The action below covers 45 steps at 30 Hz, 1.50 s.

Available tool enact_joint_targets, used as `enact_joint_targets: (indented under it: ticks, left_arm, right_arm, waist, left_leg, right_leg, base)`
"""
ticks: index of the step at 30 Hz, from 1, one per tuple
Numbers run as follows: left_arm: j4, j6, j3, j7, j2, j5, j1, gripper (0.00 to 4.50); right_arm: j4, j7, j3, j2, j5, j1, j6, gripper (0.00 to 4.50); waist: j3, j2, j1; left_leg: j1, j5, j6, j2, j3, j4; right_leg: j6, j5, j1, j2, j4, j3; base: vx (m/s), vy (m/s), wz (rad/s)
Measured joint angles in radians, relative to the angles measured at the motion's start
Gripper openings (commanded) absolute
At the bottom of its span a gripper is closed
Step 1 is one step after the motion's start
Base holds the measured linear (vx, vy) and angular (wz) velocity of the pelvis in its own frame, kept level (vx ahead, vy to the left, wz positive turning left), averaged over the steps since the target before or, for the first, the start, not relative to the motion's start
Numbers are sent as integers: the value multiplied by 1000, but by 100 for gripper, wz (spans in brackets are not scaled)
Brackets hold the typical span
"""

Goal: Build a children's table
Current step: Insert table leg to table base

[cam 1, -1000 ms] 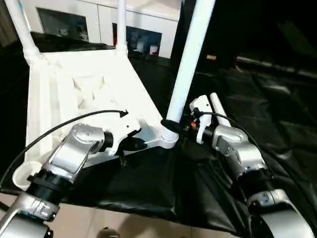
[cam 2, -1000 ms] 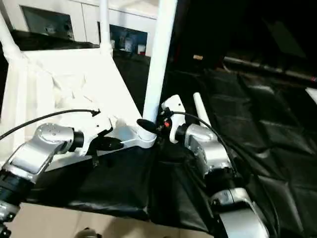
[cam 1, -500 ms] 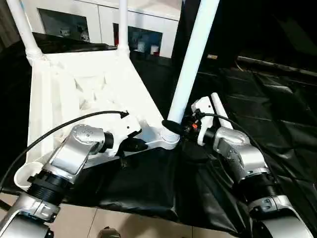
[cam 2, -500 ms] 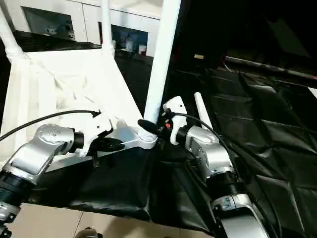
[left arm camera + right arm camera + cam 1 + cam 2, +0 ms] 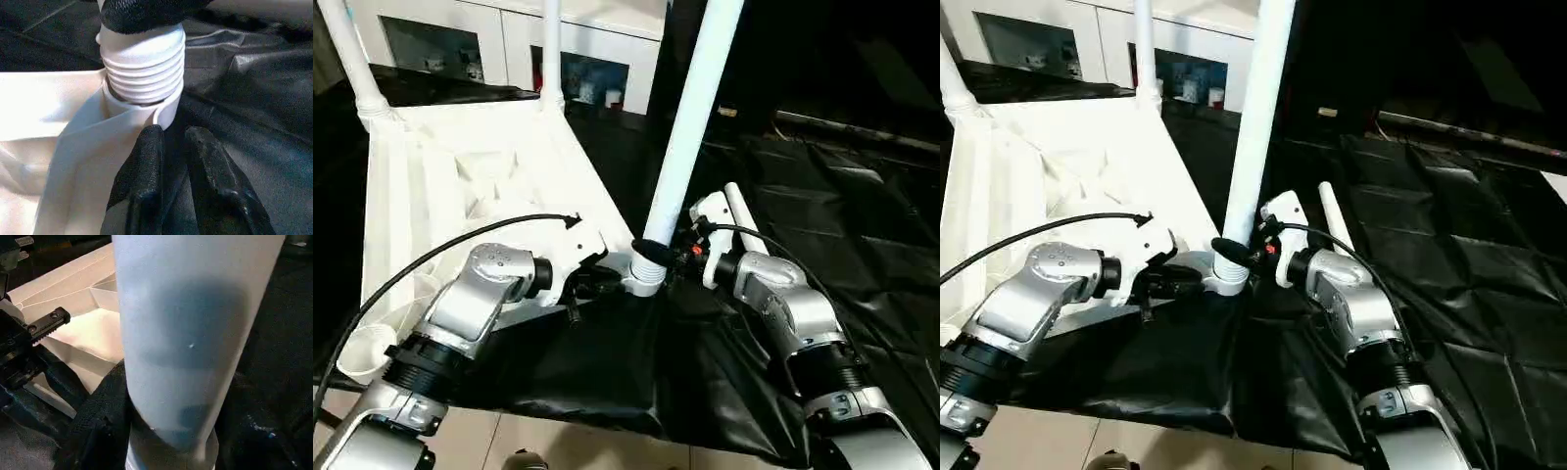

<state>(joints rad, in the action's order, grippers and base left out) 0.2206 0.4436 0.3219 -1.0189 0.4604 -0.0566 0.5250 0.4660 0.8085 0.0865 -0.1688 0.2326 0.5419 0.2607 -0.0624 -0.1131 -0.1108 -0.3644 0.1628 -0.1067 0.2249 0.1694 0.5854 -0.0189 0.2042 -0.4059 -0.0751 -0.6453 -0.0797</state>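
The white tabletop (image 5: 480,166) lies underside up on the black cloth, with two legs (image 5: 347,54) (image 5: 551,49) standing in its far corners. A third leg (image 5: 690,127) stands in the near right corner socket (image 5: 641,279), tilted slightly. Its threaded end (image 5: 142,63) still shows several ridges above the socket rim. My right gripper (image 5: 656,250) is shut on this leg just above the thread. My left gripper (image 5: 173,134) sits right below the socket at the tabletop's edge, its fingers (image 5: 144,166) almost together with nothing between them. The fourth leg (image 5: 741,213) lies behind my right wrist.
The black-draped work table (image 5: 822,196) stretches to the right, and its front edge drops to the pale floor (image 5: 538,441). White cabinets (image 5: 509,39) stand behind. A black cable (image 5: 440,255) arcs over my left forearm. The empty near left socket (image 5: 362,352) overhangs the edge.
My left gripper has slid right along the tabletop's edge until it sits against the corner socket. The right gripper has stayed shut on the leg.
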Motion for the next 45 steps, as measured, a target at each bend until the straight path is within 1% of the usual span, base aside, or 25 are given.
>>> enact_joint_targets:
  ticks: [2, 3, 4, 7, 13, 18, 20, 23, 24, 25, 28, 29, 30, 33, 35, 42, 45]
  left_arm:
    - [0, 3, 1, 13, 0, 10, 0, 95]
    - [0, 7, 0, 21, 0, 12, 1, 113]
    - [0, 11, 0, 25, 0, 13, 3, 113]
    - [2, 23, -4, 44, 3, 22, 3, 148]
    - [-1, 43, -9, 50, 14, 29, 3, 153]
    - [-3, 52, 7, 41, 28, 35, 2, 153]
    - [-3, 69, 9, 39, 27, 34, -1, 115]
    - [-2, 87, 9, 44, 22, 35, 0, 109]
    - [-2, 88, 9, 43, 22, 35, 1, 95]
    - [-2, 91, 9, 42, 22, 35, 1, 70]
    - [-3, 94, 12, 36, 23, 34, 3, 70]
    - [-3, 94, 11, 37, 21, 33, 3, 43]
    - [-3, 94, 11, 40, 21, 33, 3, 29]
    - [-3, 93, 11, 38, 19, 32, 3, 21]
    - [-3, 93, 11, 38, 19, 32, 3, 4]
    - [-17, 88, 12, 16, 38, 31, -5, 0]
    - [-20, 85, 13, 11, 46, 32, -7, 0]
  right_arm:
    - [0, 0, 1, 0, 0, 0, 0, 189]
    - [0, 0, 1, 0, 0, 0, 0, 189]
    - [0, 0, 1, 0, 0, 0, 0, 189]
    - [3, 0, 1, 0, 0, 0, 0, 189]
    - [7, -1, 1, 0, 0, 3, 0, 189]
    - [8, -1, 1, 1, 0, 3, 0, 189]
    - [8, -2, 1, 1, 0, 3, -1, 189]
    - [9, -2, 1, 1, -1, 3, -1, 189]
    - [9, -2, 1, 1, -2, 3, -2, 189]
    - [10, -2, 1, 1, -2, 3, -3, 189]
    - [11, -3, 1, 2, -7, 3, -9, 189]
    - [12, -4, 1, 2, -8, 4, -10, 189]
    - [12, -4, 1, 2, -8, 4, -10, 189]
    - [18, -3, 1, 2, -9, 7, -15, 189]
    - [22, -2, 2, 3, -10, 7, -21, 189]
    - [66, 2, 13, 10, -17, 38, -30, 189]
    - [95, 9, 22, 14, -28, 61, -29, 188]
  waist:
    - [0, 0, 0]
    - [0, 0, 0]
    - [0, -1, 0]
    - [0, -1, 0]
    - [0, -1, -1]
    - [0, -1, -1]
    - [0, -1, -1]
    - [0, -1, -1]
    - [0, -1, -1]
    - [0, -1, -1]
    - [0, -1, -1]
    - [0, -1, -1]
    - [0, -1, -1]
    - [0, -1, -1]
    - [0, -1, -1]
    - [1, -1, 1]
    - [2, -3, 7]
  left_leg:
    - [0, 0, 0, 0, 0, 0]
    - [1, 0, 0, 0, 0, 0]
    - [1, 0, 0, 0, 0, 0]
    - [0, 0, 0, 0, 0, 1]
    - [0, 0, 0, 0, 0, 0]
    - [0, 0, 0, 0, 0, 1]
    - [0, 0, 0, 0, 0, 1]
    - [0, 0, 0, 0, 0, 0]
    - [0, 0, 0, 0, 0, 0]
    - [0, 0, 0, 0, 0, 0]
    - [0, 0, 0, 0, 0, 1]
    - [0, 0, 0, 0, 0, 1]
    - [0, 0, 0, 0, 0, 1]
    - [1, 0, 0, 0, 0, 1]
    - [1, 0, 0, 0, 0, 1]
    - [1, 0, 0, 0, 0, 1]
    - [1, 0, 0, 0, 0, 1]
  right_leg:
    - [0, 0, 0, 0, 0, 0]
    - [0, 0, 0, 0, 0, 0]
    - [0, 0, 0, 0, 0, 0]
    - [0, 0, 0, 0, -1, 0]
    - [0, 0, 0, 0, 0, 0]
    - [0, 0, 0, 0, 0, 0]
    - [0, 0, 0, 0, 0, 0]
    - [0, 0, 0, 0, 0, 0]
    - [0, 0, 0, 0, 0, 0]
    - [0, 0, 0, 0, 0, 0]
    - [0, 0, 0, 0, 0, 1]
    - [0, 0, 0, 0, 0, 1]
    - [0, 0, 0, 0, 0, 1]
    - [0, -1, 0, 0, -1, 1]
    - [0, -1, 0, 0, -1, 1]
    - [0, -1, 0, 0, -1, 1]
    - [0, -1, 0, 0, -1, 1]
  base:
    - [0, 0, 0]
    - [0, 0, 0]
    - [0, 0, 0]
    - [0, 0, 0]
    - [0, 0, 0]
    - [0, 0, 0]
    - [0, 0, 0]
    - [0, 0, 0]
    - [0, 0, 0]
    - [0, 0, 0]
    - [0, 0, 0]
    - [0, 0, 0]
    - [0, 0, 0]
    - [0, 0, 0]
    - [0, 0, 0]
    - [0, 0, 0]
    - [0, 0, 0]
